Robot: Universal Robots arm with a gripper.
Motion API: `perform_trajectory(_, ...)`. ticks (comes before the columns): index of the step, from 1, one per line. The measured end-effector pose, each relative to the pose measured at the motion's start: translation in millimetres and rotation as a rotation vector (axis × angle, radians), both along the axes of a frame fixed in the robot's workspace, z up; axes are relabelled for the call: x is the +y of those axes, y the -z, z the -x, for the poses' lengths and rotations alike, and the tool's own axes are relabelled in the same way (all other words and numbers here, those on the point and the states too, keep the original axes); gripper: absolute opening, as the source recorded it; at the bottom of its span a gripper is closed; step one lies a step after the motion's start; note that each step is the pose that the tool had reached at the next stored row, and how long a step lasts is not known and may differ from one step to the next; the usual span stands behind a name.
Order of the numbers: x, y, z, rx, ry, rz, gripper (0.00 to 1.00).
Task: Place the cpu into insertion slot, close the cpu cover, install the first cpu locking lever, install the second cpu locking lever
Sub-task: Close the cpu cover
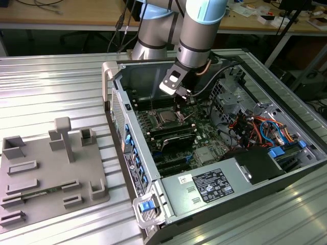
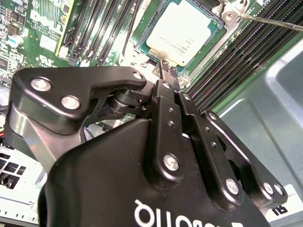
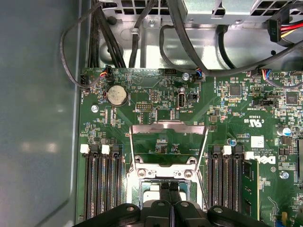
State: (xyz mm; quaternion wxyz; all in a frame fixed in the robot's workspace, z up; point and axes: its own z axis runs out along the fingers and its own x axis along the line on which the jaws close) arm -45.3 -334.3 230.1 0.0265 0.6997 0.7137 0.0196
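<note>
In the exterior view, an open computer case [image 1: 130,153] lies on a ribbed metal tabletop [image 1: 51,76], and a grey tray with holders [image 1: 46,173] sits on the exterior view's left of it. The robot arm [image 1: 199,30] reaches down into the case, and its pincer [image 1: 180,102] hangs just above the green board, close to the cpu [image 1: 166,118]. In the second wrist view, the cpu [image 2: 184,30] lies flat in its square place on the board, with its shiny grey top facing up. The pincer [image 2: 168,70] is clenched, its two tips pressed side by side, and I see nothing held between them. The tips are right at the edge of the socket. A thin metal rod [image 2: 270,21], which looks like a locking lever, sticks out loose past the long black memory slots [image 2: 236,61]. In the first wrist view, the pincer [image 3: 168,189] hangs over the insertion slot [image 3: 130,187]. The cpu cover [image 3: 168,126] stands up open on its hinge, and you can see green board through its cut-out middle. A round coin battery [image 3: 116,95] and black cables [image 3: 137,38] are farther off. So I think the first step is done: the chip is in. The cover is not shut yet, and both levers seem not locked yet.
</note>
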Motion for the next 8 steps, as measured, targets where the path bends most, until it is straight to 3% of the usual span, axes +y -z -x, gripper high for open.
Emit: perform_trajectory(8, 0.0, -2.2, -5.3, 0.0000, 0.000, 0.0000, 0.11)
